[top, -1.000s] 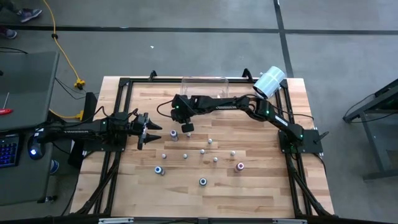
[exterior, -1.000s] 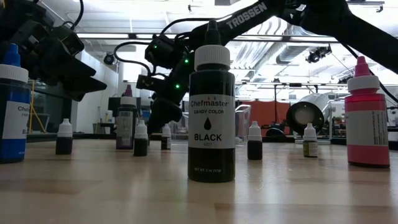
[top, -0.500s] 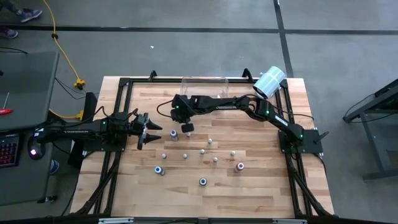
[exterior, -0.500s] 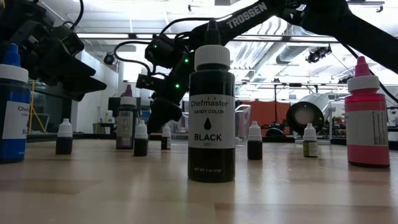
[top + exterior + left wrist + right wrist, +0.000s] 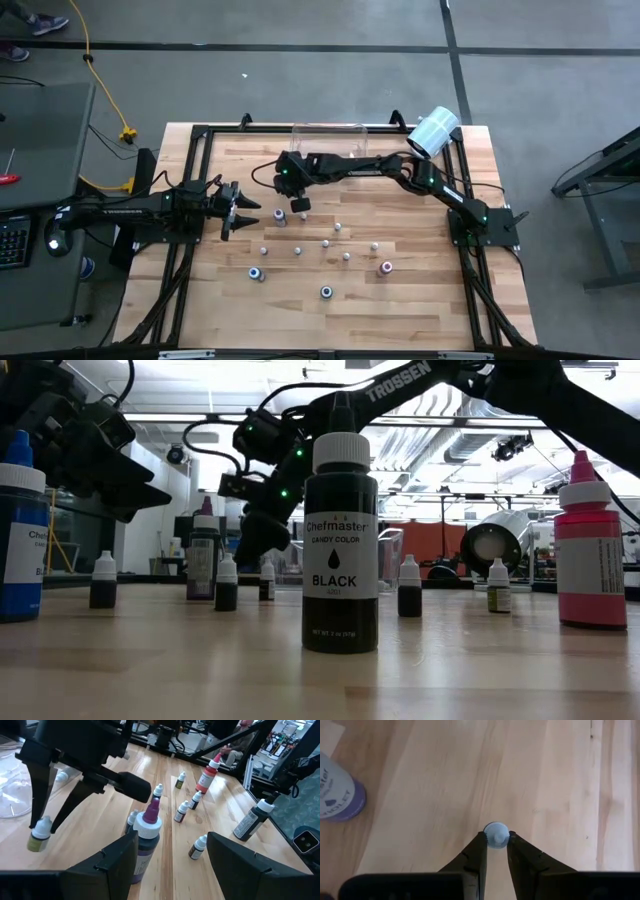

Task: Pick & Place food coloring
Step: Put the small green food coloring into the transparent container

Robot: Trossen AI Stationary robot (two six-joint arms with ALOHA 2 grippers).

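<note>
Right gripper is clamped on a tiny food coloring bottle by its cap, above the table near the clear bin. It looks light, rigid and smooth; the ribbed cap seems the surest hold. Left gripper waits, spread apart.

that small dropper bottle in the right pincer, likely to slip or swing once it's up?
Probably light: the small bottle is tiny beside the purple bottle. The right pincer grips only its rounded white cap, so it could slip or pivot. Set down, its narrow upright shape likely tips easily.
</note>
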